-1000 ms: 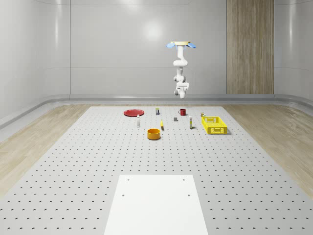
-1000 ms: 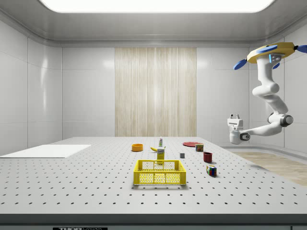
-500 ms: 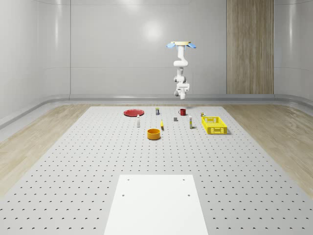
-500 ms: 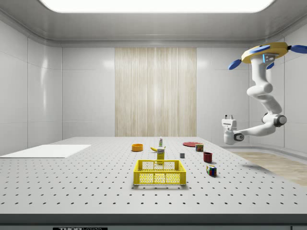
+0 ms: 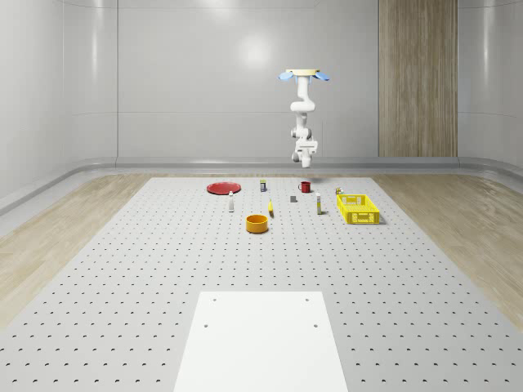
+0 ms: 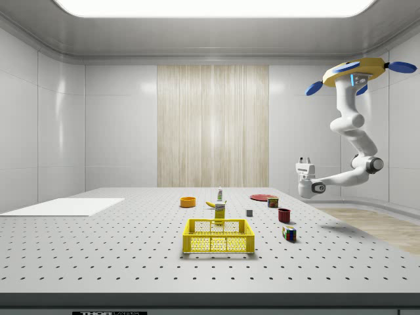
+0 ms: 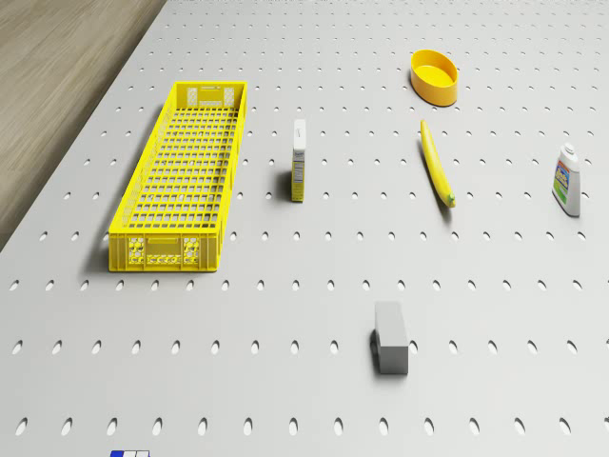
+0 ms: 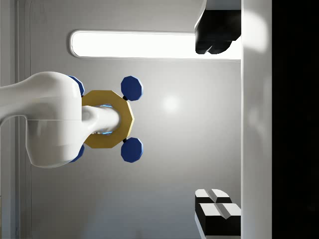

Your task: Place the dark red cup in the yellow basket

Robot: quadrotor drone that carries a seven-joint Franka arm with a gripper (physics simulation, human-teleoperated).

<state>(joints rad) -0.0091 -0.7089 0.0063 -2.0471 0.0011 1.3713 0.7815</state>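
The dark red cup [image 5: 305,187] [image 6: 284,214] stands upright on the perforated table, near its far edge. The yellow basket [image 5: 358,208] [image 6: 218,237] [image 7: 181,176] lies toward the whole-scene view's right, apart from the cup. The drone [image 5: 304,75] [image 6: 354,71] hovers high above the table's far side, beyond the cup. Its arm bends down and forward, and the gripper [image 5: 306,157] [image 6: 304,160] [image 8: 217,124] hangs well above the cup, turned upward toward the drone. One finger [image 8: 214,37] stands far from the other, so the gripper is open and holds nothing.
On the table there are an orange bowl [image 5: 257,223] [image 7: 434,74], a banana [image 7: 437,164], a small carton [image 7: 299,174], a grey block [image 7: 391,336], a white bottle [image 7: 566,179], a red plate [image 5: 222,188] and a colour cube [image 6: 289,233]. A white sheet [image 5: 261,339] covers the near end.
Drone and arm have drifted toward the side view's left, bringing the gripper closer to a spot above the cup. The objects on the table have not moved.
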